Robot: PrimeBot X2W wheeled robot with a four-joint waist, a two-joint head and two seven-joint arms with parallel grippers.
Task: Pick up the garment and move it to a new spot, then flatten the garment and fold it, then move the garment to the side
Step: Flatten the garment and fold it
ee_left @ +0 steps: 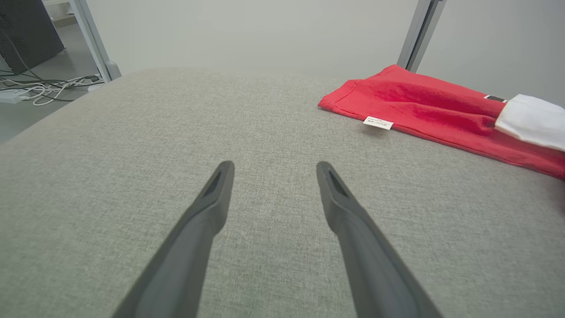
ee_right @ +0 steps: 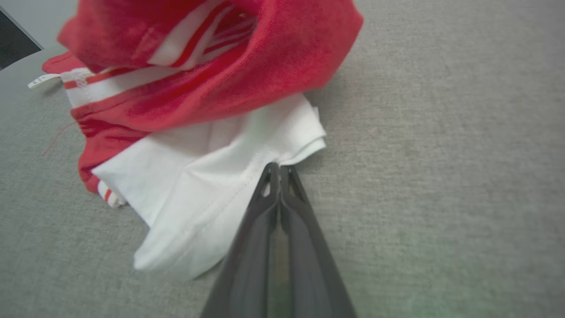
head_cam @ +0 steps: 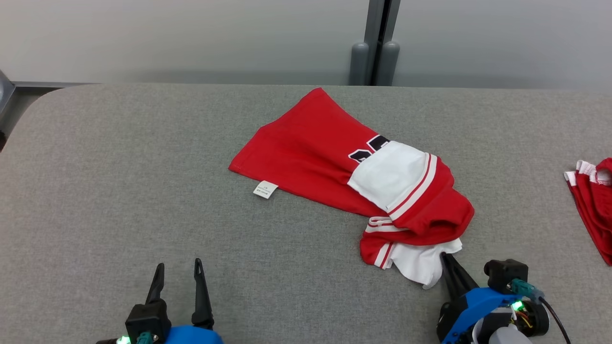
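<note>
Garment (head_cam: 334,157), red with white panels and striped trim, lies crumpled on the grey table (head_cam: 119,191), right of centre. Its plain red end spreads toward the far left, with a small white label (head_cam: 265,189) at the hem. Right gripper (ee_right: 278,167) is at the garment's near edge, fingers pressed together on a fold of white cloth. Left gripper (head_cam: 179,263) is over bare table at the near left, fingers apart, well apart from the garment. Second red cloth (head_cam: 593,205) lies at the right edge.
</note>
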